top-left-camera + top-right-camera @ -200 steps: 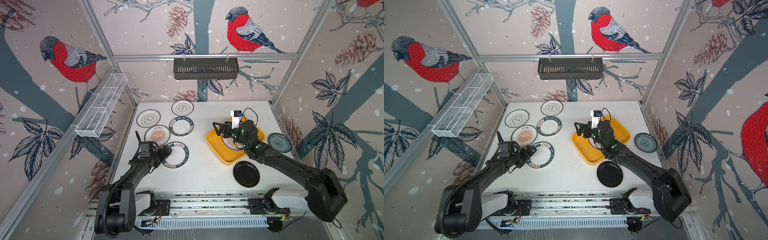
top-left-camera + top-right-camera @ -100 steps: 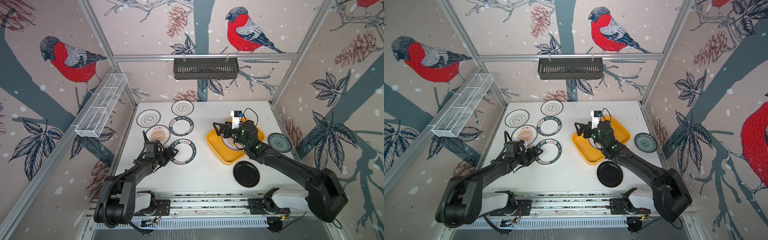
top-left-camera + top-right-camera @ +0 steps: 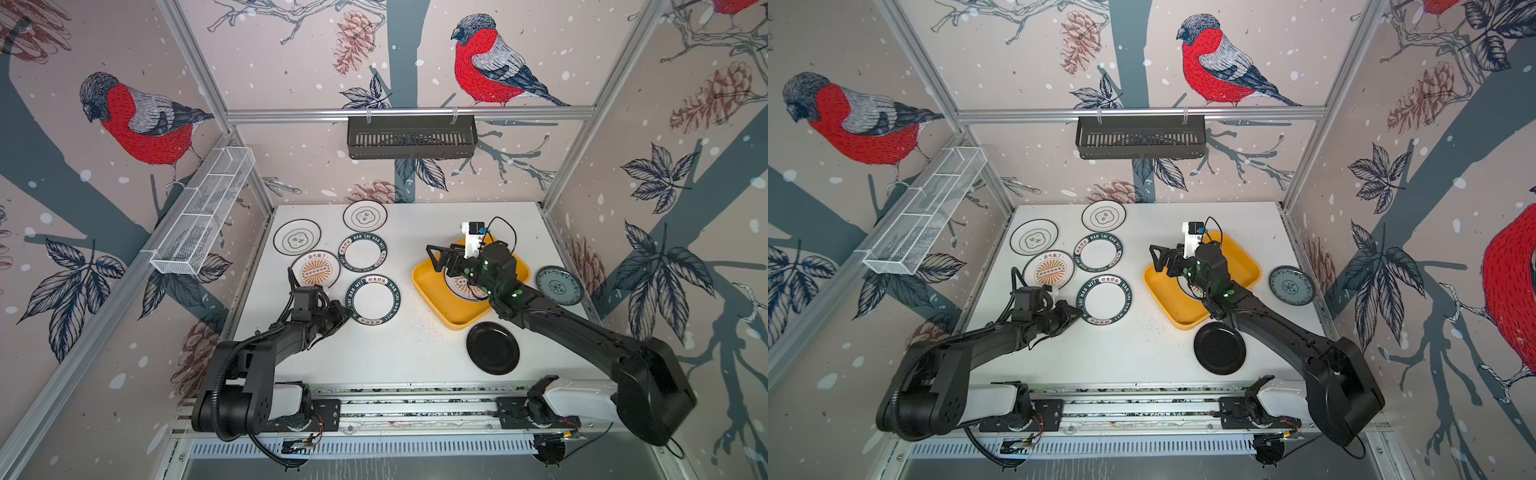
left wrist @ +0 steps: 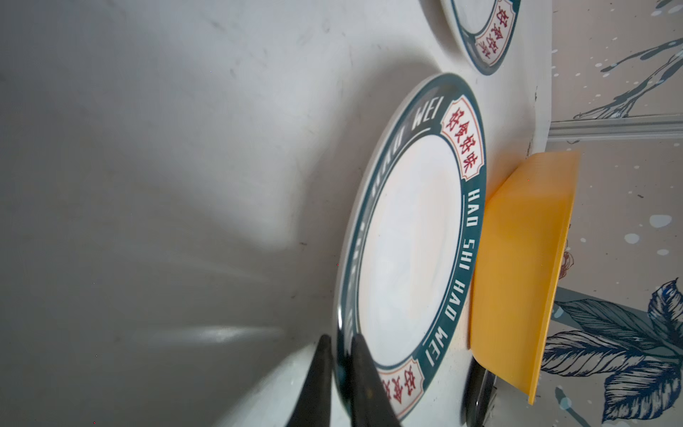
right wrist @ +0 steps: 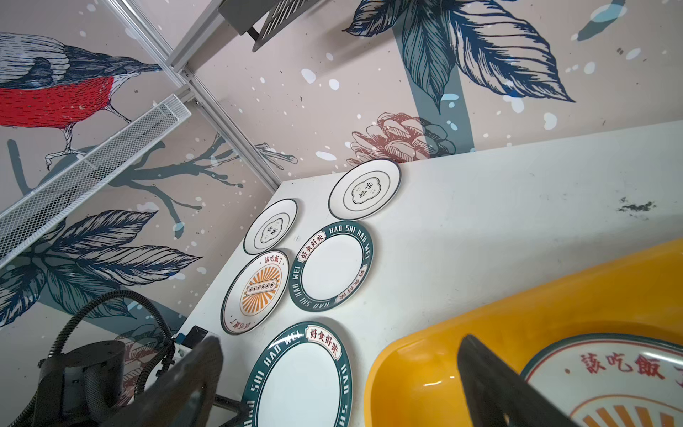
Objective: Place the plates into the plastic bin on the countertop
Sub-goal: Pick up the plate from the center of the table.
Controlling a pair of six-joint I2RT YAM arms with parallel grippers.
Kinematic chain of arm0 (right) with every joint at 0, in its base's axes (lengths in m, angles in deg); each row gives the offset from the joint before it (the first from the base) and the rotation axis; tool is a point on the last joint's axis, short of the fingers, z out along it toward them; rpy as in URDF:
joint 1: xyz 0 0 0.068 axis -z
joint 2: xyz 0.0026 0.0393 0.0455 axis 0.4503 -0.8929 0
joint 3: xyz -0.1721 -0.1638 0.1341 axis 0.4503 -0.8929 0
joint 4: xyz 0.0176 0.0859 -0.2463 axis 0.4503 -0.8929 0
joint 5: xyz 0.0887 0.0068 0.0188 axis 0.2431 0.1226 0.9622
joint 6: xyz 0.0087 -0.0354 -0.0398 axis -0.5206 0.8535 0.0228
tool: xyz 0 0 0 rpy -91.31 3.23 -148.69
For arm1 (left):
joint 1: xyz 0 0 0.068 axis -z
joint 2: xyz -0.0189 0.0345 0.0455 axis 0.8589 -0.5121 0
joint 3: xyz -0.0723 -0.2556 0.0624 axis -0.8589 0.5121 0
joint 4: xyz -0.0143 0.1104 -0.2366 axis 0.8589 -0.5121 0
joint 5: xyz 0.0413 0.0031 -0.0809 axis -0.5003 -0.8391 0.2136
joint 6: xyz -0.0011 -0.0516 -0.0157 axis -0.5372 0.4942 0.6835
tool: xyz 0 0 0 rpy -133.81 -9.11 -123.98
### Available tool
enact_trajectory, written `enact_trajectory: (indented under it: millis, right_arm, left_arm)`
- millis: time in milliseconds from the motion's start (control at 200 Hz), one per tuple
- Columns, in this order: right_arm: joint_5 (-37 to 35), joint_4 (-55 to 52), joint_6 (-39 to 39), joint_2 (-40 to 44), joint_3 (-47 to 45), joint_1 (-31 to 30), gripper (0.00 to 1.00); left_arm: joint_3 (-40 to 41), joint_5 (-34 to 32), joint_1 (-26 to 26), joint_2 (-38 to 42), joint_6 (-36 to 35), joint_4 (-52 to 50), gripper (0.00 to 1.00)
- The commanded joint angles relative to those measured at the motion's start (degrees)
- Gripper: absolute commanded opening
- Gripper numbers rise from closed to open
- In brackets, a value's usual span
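The left gripper [image 4: 338,345] pinches the near rim of the lettered plate [image 4: 410,240] — the only purchase on a dish lying on the countertop [image 3: 415,357] — while the right gripper [image 3: 438,258] hangs spread open over the bin [image 3: 432,299], where a sunburst plate [image 3: 457,287] lies.

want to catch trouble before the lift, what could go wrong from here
1. The left gripper pinches only the very edge of the nearest lettered-rim plate, so the plate may tilt or slip when lifted.
2. The right gripper hangs open over the plastic bin, so the arms could collide there.
3. A sunburst plate already lies in the bin; the next plate may land askew on it.
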Motion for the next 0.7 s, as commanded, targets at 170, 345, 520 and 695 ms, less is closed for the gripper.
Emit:
enact_trajectory:
  millis: [170, 345, 520, 695]
  right_arm:
    - [-0.6, 1.9, 0.0, -0.2, 0.3, -0.6, 1.0]
    - [-0.2, 1.9, 0.5, -0.2, 0.3, -0.6, 1.0]
    - [0.1, 1.8, 0.9, -0.2, 0.3, -0.6, 1.0]
    - [0.1, 1.9, 1.1, -0.3, 0.3, -0.6, 1.0]
  left_arm:
    - [2.4, 2.2, 0.1, -1.2, 4.9, 9.3, 0.0]
    - [2.1, 3.8, 0.1, -1.3, 6.6, 11.4, 0.0]
    - [0.2, 3.6, 0.1, 1.2, 6.5, 8.9, 0.0]
    - [-2.9, 2.1, 0.1, 4.9, 4.5, 2.6, 0.0]
